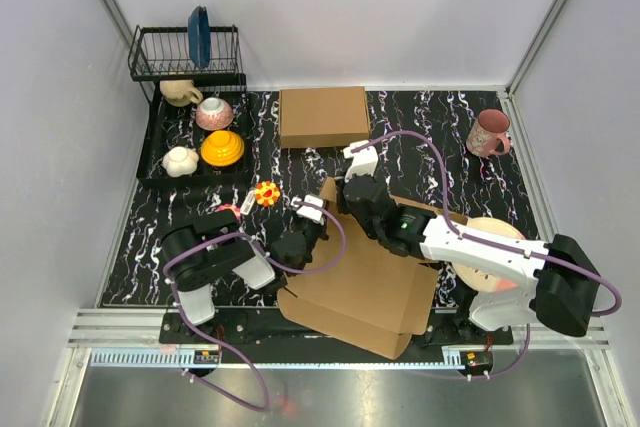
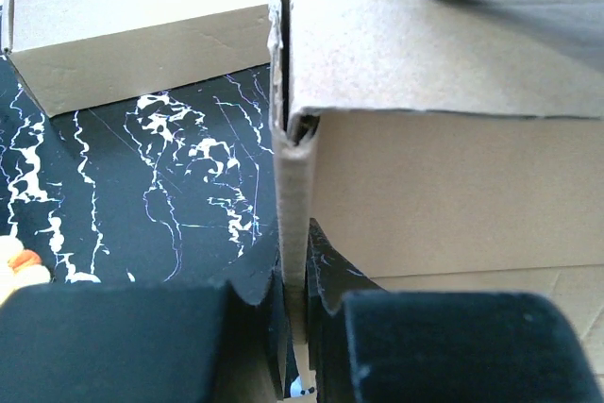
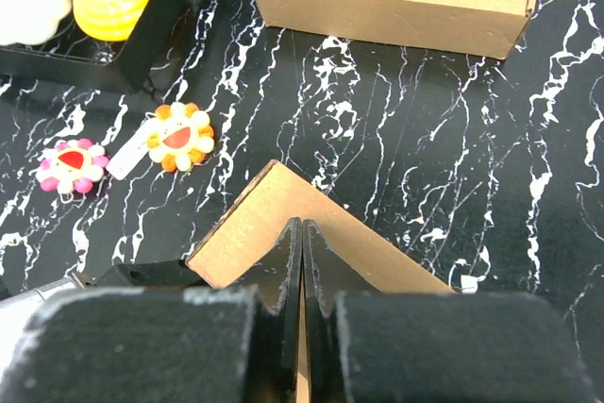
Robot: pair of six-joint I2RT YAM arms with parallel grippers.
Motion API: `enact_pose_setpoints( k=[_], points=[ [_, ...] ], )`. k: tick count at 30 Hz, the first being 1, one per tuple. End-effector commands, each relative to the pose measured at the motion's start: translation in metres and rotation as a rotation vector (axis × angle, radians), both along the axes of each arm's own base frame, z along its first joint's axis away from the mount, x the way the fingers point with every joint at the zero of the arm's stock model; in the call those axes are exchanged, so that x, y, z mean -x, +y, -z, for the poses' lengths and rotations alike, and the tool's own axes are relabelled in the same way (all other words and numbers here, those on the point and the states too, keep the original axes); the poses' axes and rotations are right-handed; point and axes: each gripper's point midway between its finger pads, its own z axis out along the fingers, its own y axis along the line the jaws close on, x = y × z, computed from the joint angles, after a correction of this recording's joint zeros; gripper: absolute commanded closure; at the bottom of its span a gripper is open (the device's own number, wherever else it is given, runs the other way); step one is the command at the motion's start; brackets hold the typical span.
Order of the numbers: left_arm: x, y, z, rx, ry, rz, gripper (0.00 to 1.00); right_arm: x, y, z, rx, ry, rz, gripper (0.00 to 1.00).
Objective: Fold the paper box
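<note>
The paper box (image 1: 365, 287) lies half-folded at the near middle of the bench (image 1: 440, 112). The left pincer (image 2: 294, 304) is clamped on its upright wall, and the right pincer (image 3: 302, 252) is shut and empty at a flap corner. A flower toy (image 1: 267, 194) lies nearby, and a formed carton (image 1: 322, 116) sits beyond.

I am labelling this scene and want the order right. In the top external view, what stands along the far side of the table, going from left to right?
black wire rack holding a blue plate → closed brown cardboard box → pink mug
</note>
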Motion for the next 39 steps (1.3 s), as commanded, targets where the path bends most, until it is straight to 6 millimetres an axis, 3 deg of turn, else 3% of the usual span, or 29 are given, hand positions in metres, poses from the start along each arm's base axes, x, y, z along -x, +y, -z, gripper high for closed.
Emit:
enact_pose_setpoints(
  k=[1,8,12,15,18,21,22,24,30,34,35,37,38,39],
  points=[
    [-0.001,0.006,-0.031,0.176,-0.087,-0.043,0.9,0.017,0.006,0.047,0.024,0.12,-0.056,0.99],
    [-0.002,0.007,-0.034,0.18,-0.094,-0.067,0.84,0.016,-0.003,0.043,0.065,0.103,-0.047,1.0],
    [-0.002,0.009,-0.039,0.162,-0.112,-0.071,0.51,0.017,-0.01,0.05,0.103,0.114,-0.03,1.0],
    [-0.004,0.006,-0.042,0.157,-0.122,-0.066,0.46,0.019,-0.012,0.054,0.101,0.124,-0.024,1.0],
    [-0.004,0.002,-0.042,0.14,-0.134,-0.057,0.5,0.019,-0.013,0.055,0.101,0.125,-0.022,1.0],
    [-0.006,-0.002,-0.045,0.132,-0.145,-0.043,0.74,0.019,-0.015,0.055,0.108,0.123,-0.017,1.0],
    [-0.006,-0.004,-0.045,0.129,-0.149,-0.042,0.88,0.019,-0.015,0.054,0.11,0.122,-0.018,1.0],
    [-0.006,-0.006,-0.046,0.126,-0.153,-0.032,0.98,0.019,-0.016,0.054,0.113,0.119,-0.017,1.0],
    [-0.002,0.003,-0.046,0.118,-0.14,-0.043,1.0,0.016,-0.022,0.038,0.106,0.088,0.01,1.0],
    [-0.005,0.017,-0.038,0.068,-0.101,-0.109,1.0,0.011,-0.032,0.0,0.075,0.029,0.057,0.82],
    [-0.005,0.019,-0.043,0.069,-0.097,-0.123,1.0,0.009,-0.036,-0.027,0.035,-0.009,0.074,0.69],
    [-0.009,0.023,-0.033,-0.014,-0.042,-0.165,1.0,0.007,-0.053,-0.048,0.062,-0.051,0.125,0.53],
    [-0.01,0.024,-0.04,-0.029,-0.034,-0.177,1.0,0.006,-0.062,-0.072,0.035,-0.087,0.148,0.43],
    [-0.011,0.024,-0.037,-0.045,-0.003,-0.187,1.0,0.005,-0.076,-0.077,0.074,-0.103,0.184,0.39]
  ],
)
